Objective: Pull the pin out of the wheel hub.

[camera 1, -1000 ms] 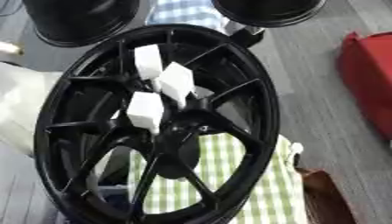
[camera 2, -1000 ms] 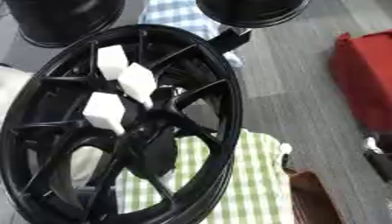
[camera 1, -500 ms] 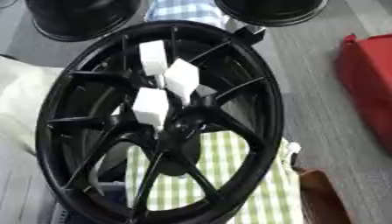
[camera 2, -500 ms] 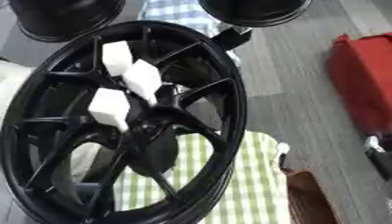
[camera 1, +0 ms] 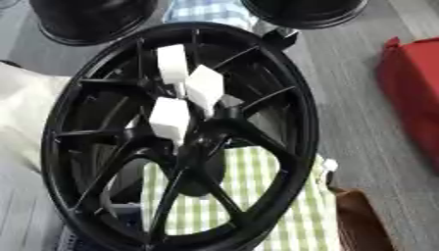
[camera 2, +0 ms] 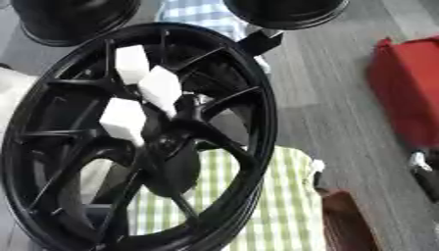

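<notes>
Black wheel hub (camera 1: 184,142), white blocks (camera 1: 184,93) near centre

Grey wood-grain floor (camera 1: 369,142), green-checked cloth (camera 1: 257,196) — red bag (camera 1: 416,93) at right, evenly lit

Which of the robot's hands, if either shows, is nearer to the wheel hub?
Neither left nor right can be named: no hand shows in either view. The white blocks stand by the wheel hub with nothing touching them.
</notes>
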`<control>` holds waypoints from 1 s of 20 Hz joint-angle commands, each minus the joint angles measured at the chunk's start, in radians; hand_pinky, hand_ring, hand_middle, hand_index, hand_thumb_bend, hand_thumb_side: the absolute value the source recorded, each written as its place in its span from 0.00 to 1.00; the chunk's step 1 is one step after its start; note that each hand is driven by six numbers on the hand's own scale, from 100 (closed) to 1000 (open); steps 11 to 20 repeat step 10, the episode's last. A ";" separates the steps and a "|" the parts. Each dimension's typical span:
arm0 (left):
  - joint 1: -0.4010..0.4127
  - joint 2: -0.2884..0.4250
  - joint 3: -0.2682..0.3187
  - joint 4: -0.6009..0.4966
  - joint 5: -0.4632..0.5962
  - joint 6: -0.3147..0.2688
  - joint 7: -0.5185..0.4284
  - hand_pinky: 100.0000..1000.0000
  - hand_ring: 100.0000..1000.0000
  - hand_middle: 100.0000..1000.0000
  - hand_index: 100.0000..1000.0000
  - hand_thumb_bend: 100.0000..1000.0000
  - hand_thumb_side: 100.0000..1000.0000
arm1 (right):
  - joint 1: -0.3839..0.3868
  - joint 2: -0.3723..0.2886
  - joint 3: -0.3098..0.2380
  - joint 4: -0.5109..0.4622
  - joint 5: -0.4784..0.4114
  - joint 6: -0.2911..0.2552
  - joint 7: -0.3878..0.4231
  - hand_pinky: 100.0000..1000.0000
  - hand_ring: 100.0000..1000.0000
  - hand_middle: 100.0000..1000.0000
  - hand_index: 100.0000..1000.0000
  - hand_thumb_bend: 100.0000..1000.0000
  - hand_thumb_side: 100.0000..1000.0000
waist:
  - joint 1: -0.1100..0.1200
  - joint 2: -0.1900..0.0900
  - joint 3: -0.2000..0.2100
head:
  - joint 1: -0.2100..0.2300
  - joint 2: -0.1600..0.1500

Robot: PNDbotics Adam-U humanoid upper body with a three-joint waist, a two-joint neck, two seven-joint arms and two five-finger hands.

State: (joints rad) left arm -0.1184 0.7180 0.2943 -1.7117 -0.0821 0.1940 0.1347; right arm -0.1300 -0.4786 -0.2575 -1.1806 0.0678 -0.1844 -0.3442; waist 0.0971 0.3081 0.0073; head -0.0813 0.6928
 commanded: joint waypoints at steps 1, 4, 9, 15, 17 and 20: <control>-0.033 -0.009 0.003 -0.046 0.143 -0.047 0.091 0.70 0.59 0.47 0.70 0.23 0.59 | 0.000 -0.021 -0.002 -0.010 -0.001 -0.002 0.000 0.60 0.59 0.48 0.65 0.00 0.46 | -0.003 -0.023 -0.002 | 0.004 0.002; -0.079 -0.078 -0.021 -0.068 0.306 -0.120 0.154 0.69 0.58 0.47 0.70 0.23 0.60 | -0.004 -0.018 0.000 -0.010 -0.001 -0.001 0.004 0.60 0.59 0.48 0.65 0.00 0.46 | -0.005 -0.025 -0.008 | 0.010 0.001; -0.136 -0.180 -0.076 -0.036 0.498 -0.186 0.203 0.70 0.58 0.47 0.70 0.26 0.61 | -0.008 -0.016 0.005 -0.011 0.000 0.000 0.010 0.60 0.59 0.48 0.65 0.00 0.46 | -0.006 -0.027 -0.016 | 0.015 0.001; -0.147 -0.200 -0.087 -0.024 0.519 -0.190 0.208 0.70 0.58 0.47 0.70 0.27 0.61 | -0.009 -0.016 0.005 -0.011 0.000 0.000 0.011 0.60 0.59 0.48 0.65 0.00 0.46 | -0.006 -0.027 -0.017 | 0.016 0.002; -0.147 -0.200 -0.087 -0.024 0.519 -0.190 0.208 0.70 0.58 0.47 0.70 0.27 0.61 | -0.009 -0.016 0.005 -0.011 0.000 0.000 0.011 0.60 0.59 0.48 0.65 0.00 0.46 | -0.006 -0.027 -0.017 | 0.016 0.002; -0.147 -0.200 -0.087 -0.024 0.519 -0.190 0.208 0.70 0.58 0.47 0.70 0.27 0.61 | -0.009 -0.016 0.005 -0.011 0.000 0.000 0.011 0.60 0.59 0.48 0.65 0.00 0.46 | -0.006 -0.027 -0.017 | 0.016 0.002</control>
